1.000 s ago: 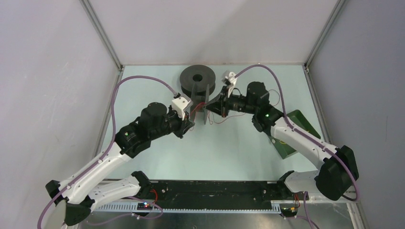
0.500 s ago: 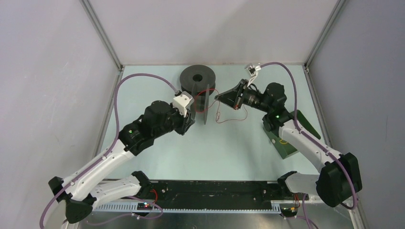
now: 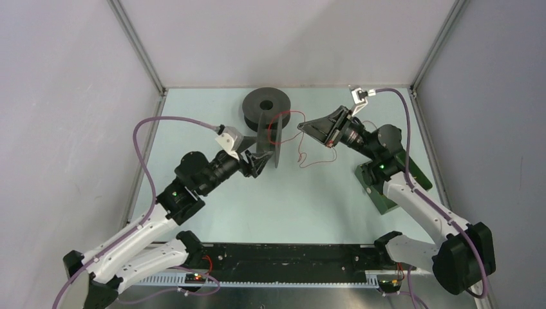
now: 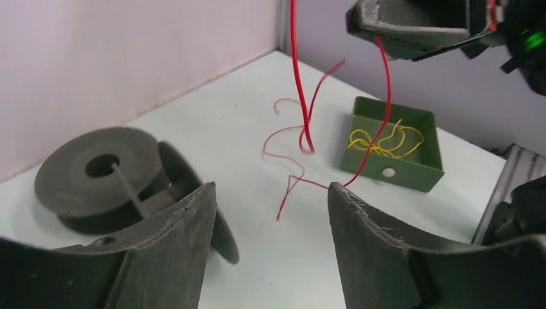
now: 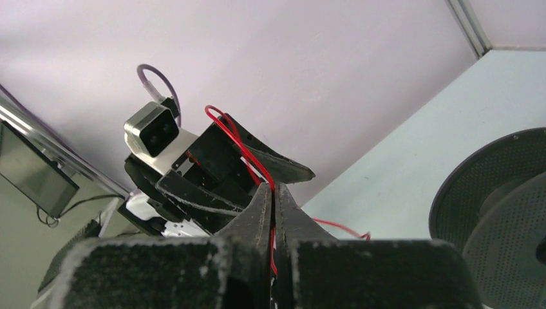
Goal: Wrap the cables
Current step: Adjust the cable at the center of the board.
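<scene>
Near table centre, changed since a second back: raised left gripper point(image 4: 270, 193), close beside upright dark grey plastic spool point(image 3: 275, 143); jaws now wide apart, holding nothing. Swung right gripper point(image 3: 301, 129) out toward 2 o'clock; jaws together, clamped on thin red cable point(image 4: 295, 64), looped from spool to pinch, loose tail trailing on table toward 6 o'clock. Thin yellow cable point(image 4: 380, 138) coiled in green rectangular tray point(image 4: 393, 172), 4 o'clock of centre.

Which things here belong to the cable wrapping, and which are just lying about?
Belongs:
red cable, pinched in the right gripper; upright grey spool; flat grey spool; open left gripper.
Lying about:
green tray holding the yellow cable.
</scene>
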